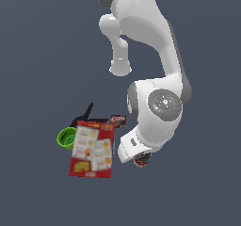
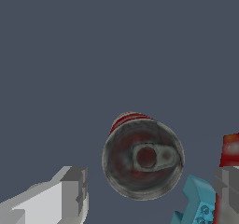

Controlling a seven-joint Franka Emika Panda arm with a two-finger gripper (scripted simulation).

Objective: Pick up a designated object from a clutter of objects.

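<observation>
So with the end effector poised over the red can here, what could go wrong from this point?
1. The can sits nearer one finger than the other, so that finger could touch first and tip it over.
2. A blue object and the red box lie close to that finger; descending could clip them.
3. In the exterior view the arm hides most of the can, so alignment rests on the wrist view alone.

The pincer [image 2: 149, 195] straddles the red can [image 2: 142, 157] with a gap on each side. Bare counter [image 1: 197, 187] lies on the can's far sides. The red box [image 1: 92, 149] stands close beside it, a blue object [image 2: 196, 204] nearer.
</observation>
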